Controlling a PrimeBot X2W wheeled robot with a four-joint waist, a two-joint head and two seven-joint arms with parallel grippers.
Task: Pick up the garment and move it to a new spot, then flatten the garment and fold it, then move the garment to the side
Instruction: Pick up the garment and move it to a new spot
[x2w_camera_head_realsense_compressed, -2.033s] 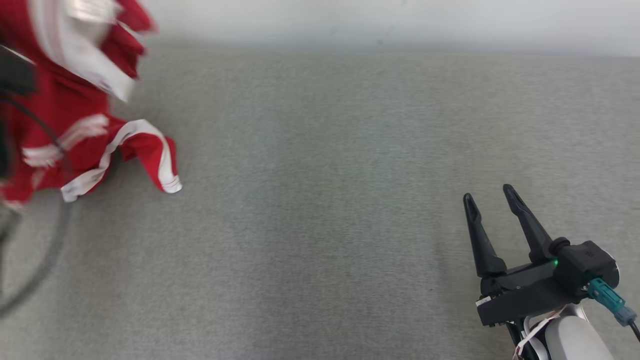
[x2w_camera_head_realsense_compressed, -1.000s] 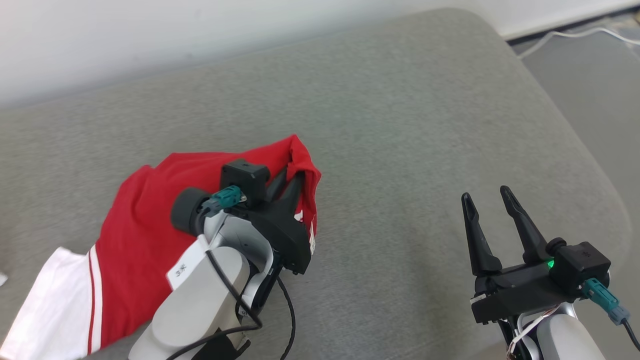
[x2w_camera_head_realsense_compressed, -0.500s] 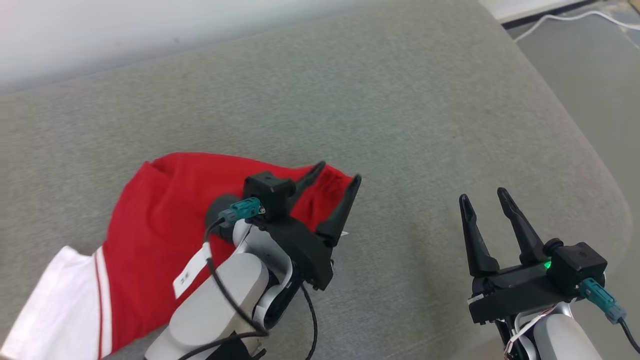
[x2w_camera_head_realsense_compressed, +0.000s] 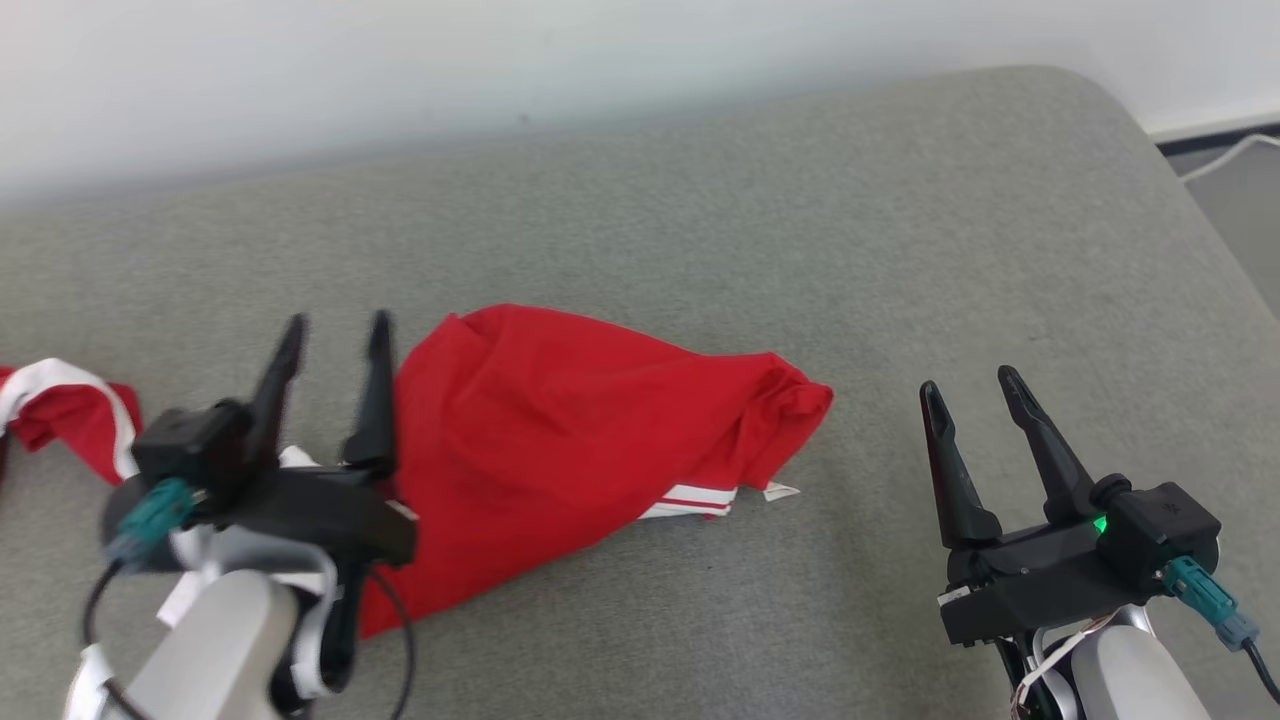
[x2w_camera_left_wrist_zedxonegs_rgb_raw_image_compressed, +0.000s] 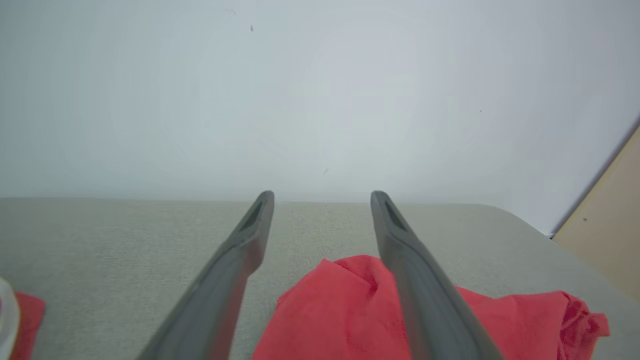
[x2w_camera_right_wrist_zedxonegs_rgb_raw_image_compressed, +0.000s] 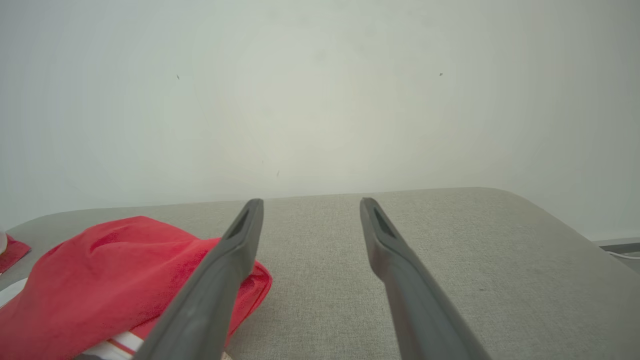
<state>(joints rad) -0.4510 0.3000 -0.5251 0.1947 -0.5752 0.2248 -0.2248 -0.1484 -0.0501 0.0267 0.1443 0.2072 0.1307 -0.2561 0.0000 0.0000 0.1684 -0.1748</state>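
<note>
Status: the garment (x2w_camera_head_realsense_compressed: 560, 420) lies in a loose heap near the middle of the counter (x2w_camera_head_realsense_compressed: 800, 220), held by nothing.

Left tool (x2w_camera_head_realsense_compressed: 337, 320): jaws apart and empty. It sits at the heap's left edge, fingers pointing away from me. I judge this a stand-off position that leaves the cloth free to settle.

Right tool (x2w_camera_head_realsense_compressed: 967, 380): jaws apart and empty, well clear on the right over bare counter. I judge it parked so that it does not snag the fabric.

Garment condition: red cloth with white striped trim showing along its near edge, and a small white tag (x2w_camera_head_realsense_compressed: 780, 490) beside that trim. It is bunched and creased, with one end gathered to a puckered point on the right. Another red-and-white garment lies at far left.

Assessment: the move looks done; flattening has not begun.
</note>
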